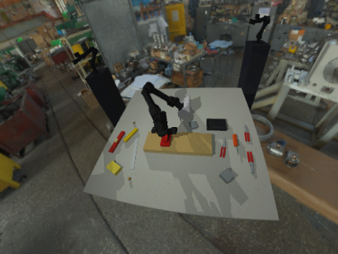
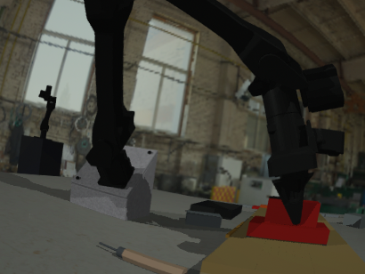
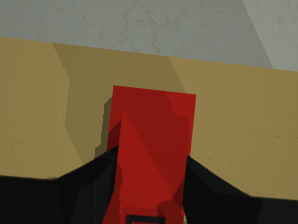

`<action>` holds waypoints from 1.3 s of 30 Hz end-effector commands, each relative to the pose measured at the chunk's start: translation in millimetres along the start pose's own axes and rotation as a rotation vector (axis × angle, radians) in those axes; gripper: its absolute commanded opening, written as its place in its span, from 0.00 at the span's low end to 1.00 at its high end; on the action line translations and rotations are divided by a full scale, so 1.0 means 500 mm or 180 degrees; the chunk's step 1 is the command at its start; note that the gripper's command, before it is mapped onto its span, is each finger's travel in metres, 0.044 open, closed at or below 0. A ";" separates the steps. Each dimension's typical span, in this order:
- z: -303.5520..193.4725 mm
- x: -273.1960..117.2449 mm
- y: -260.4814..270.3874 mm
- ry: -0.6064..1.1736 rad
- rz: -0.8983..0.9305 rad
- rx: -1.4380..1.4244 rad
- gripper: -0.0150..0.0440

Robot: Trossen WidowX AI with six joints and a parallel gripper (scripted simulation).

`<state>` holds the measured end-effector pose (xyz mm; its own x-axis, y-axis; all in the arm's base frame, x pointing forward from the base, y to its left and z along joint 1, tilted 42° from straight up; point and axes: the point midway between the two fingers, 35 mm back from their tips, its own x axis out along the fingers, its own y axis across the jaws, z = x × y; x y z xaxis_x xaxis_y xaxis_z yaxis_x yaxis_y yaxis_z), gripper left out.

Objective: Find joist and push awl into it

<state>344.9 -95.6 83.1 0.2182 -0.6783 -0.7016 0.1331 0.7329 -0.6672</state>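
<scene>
The red stud finder point(image 1: 166, 143) point(image 2: 267, 229) point(image 3: 155, 105) stands base down on the tan floor panel point(image 1: 194, 145) point(image 2: 249, 258) point(image 3: 240, 167), on the left part of the panel in the top view. My gripper point(image 1: 166, 134) point(image 2: 296, 219) point(image 3: 149, 151) is shut on its raised grip, one finger on each side. A small dark-framed window at its near end is cut by the wrist view's lower edge; no lit light shows. The awl point(image 2: 153, 261), with a wooden handle and thin metal tip, lies beside the panel. The black tray point(image 1: 217, 124) point(image 2: 223, 207) is behind the panel's right end.
A grey angled block point(image 1: 186, 105) point(image 2: 104, 191) stands behind the panel. Red-handled tools point(image 1: 222, 152) and an orange-handled screwdriver point(image 1: 235, 140) lie right of the panel. A red bar point(image 1: 117, 142), a yellow bar point(image 1: 131, 134) and a pale ruler point(image 1: 134, 154) lie left.
</scene>
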 end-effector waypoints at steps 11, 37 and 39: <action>-0.002 0.000 0.090 0.0000 0.0006 -0.0005 0.25; -0.003 -0.001 0.255 -0.0001 0.0017 0.0000 0.25; -0.003 -0.001 0.267 -0.0002 0.0018 0.0001 0.25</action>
<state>359.3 -4.6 0.5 0.2199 -0.6766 -0.7028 0.1326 0.7344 -0.6656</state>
